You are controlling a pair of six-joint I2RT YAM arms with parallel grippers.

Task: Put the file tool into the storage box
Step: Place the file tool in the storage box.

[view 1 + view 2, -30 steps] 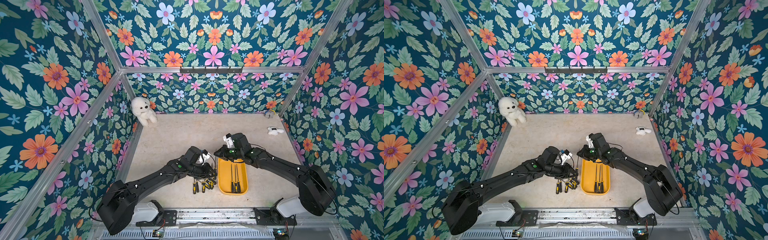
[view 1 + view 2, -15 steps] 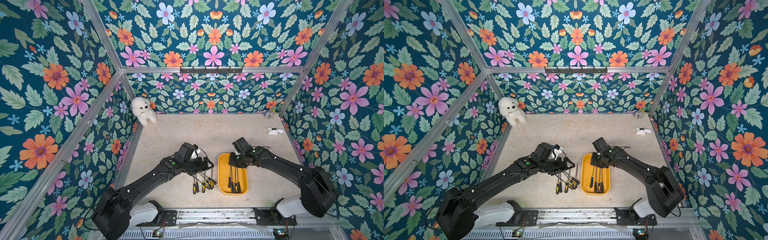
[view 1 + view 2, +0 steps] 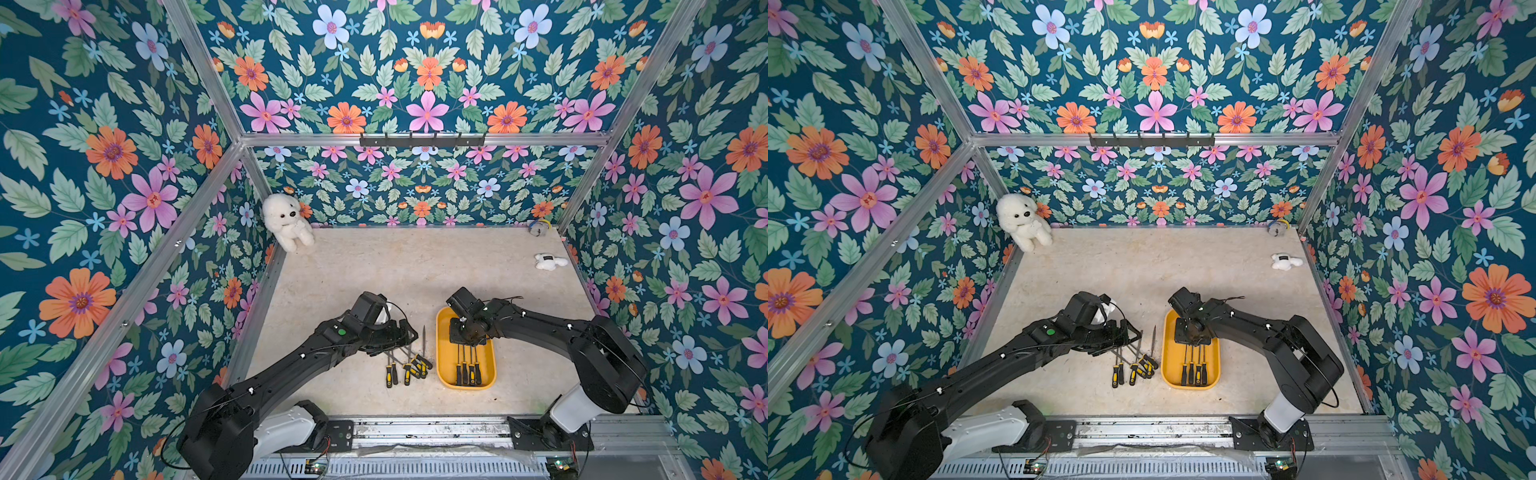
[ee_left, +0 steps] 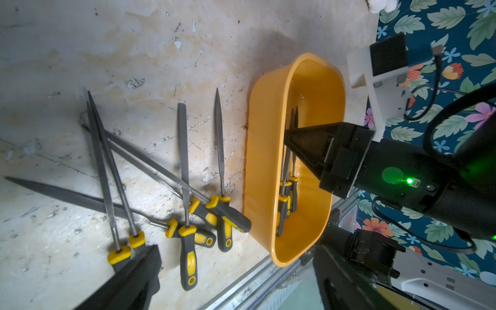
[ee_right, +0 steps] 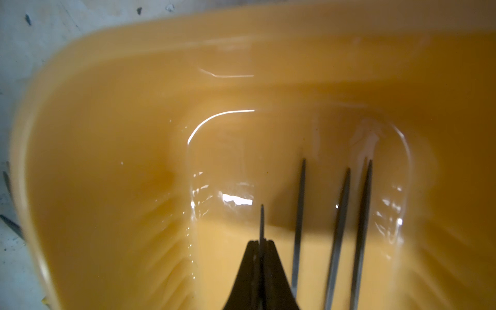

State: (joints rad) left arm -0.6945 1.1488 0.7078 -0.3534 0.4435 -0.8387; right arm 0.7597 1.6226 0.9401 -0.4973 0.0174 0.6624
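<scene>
The yellow storage box [image 3: 444, 368] [image 3: 1169, 370] sits on the counter [image 3: 415, 270], its long sides running away from the robot's base. The right fingers [image 5: 253, 268] reach down inside the box near its far end. They are pinched shut on the thin blade of a file [image 5: 262, 222], whose tip pokes out past them just above the box floor. Three more files [image 5: 299, 214] lie flat on the box floor beside it. In both top views, black-and-yellow handles rest at the box's near end.

Outside the box, just beside its left wall, a cluster of loose files [image 4: 185, 188] [image 3: 409, 365] lies on the counter. Several cross one another, and their handles point the same way as those in the box. The left fingers [image 4: 128, 279] hang over the side of that cluster farthest from the box, spread apart and holding nothing.

A white plush dog [image 3: 286, 220] and a small white toy [image 3: 548, 262] sit well apart from the box, toward the back wall.
</scene>
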